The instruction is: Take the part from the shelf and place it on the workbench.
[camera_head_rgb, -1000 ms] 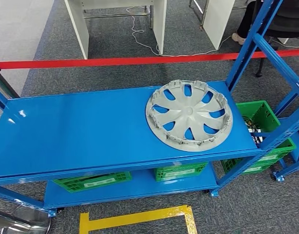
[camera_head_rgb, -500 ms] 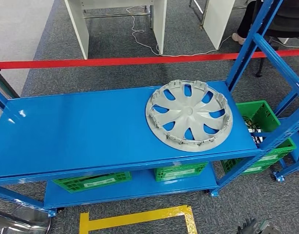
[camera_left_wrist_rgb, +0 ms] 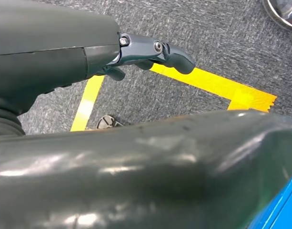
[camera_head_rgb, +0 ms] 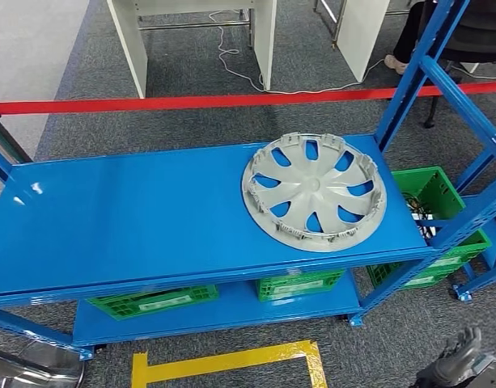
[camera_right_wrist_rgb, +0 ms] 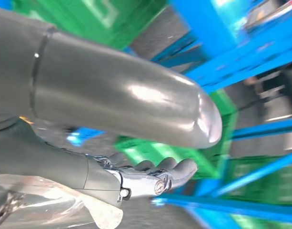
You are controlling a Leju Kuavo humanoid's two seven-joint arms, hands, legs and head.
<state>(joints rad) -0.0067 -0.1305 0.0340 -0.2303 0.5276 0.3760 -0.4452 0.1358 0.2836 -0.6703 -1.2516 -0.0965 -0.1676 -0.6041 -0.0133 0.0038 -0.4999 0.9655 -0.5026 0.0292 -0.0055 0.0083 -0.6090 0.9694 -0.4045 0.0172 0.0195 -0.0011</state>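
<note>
The part is a silver-grey wheel cover with curved spokes, lying flat on the right half of the blue shelf's top board. My right hand shows at the bottom right corner of the head view, low over the carpet and well below the shelf. Its fingers are spread apart from the thumb and hold nothing. My left hand hangs over the carpet and yellow floor tape, fingers stretched out and empty.
Green crates sit on the shelf's lower board, another green crate stands to the right among blue uprights. Red tape crosses the carpet behind the shelf. White desk legs stand beyond it. Yellow tape marks the floor in front.
My right hand has risen into the bottom right corner of the head view, higher than half a second ago. The wheel cover and shelf have not moved.
</note>
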